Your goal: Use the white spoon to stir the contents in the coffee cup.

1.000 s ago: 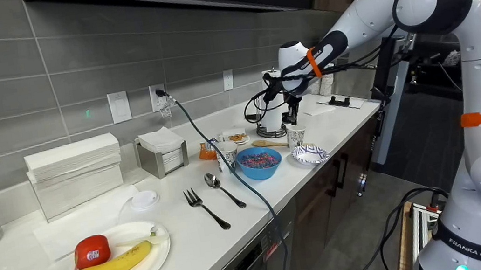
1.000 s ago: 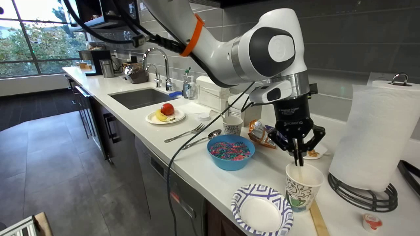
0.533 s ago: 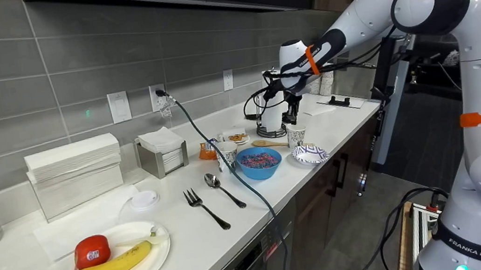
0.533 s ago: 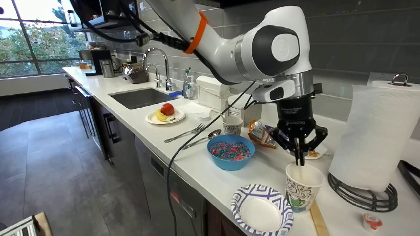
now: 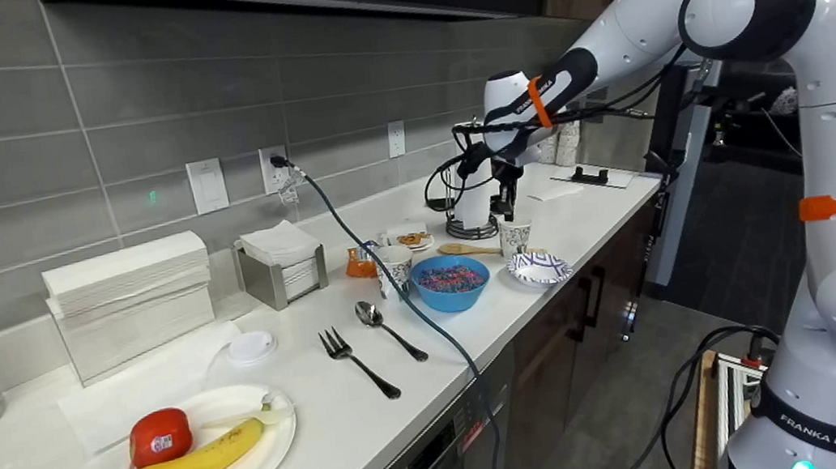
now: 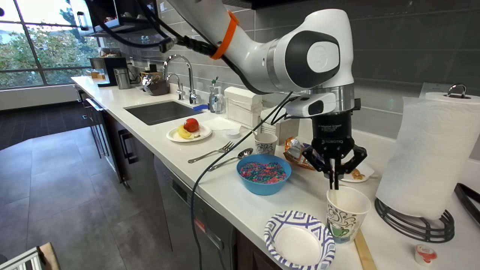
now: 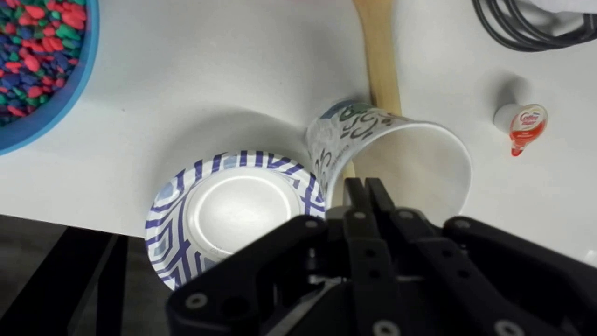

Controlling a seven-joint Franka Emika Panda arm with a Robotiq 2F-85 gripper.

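As I watch in an exterior view, my gripper [image 6: 333,183] has its fingers pinched nearly together on the white spoon [image 6: 332,165], which reaches down into the coffee cup [image 6: 344,221], lower right; the patterned paper bowl [image 6: 299,243] sits just left.

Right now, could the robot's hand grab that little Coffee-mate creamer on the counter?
Probably not: the hand is shut on the white spoon, which dips into the paper cup below. Nothing covers the Coffee-mate creamer, though.
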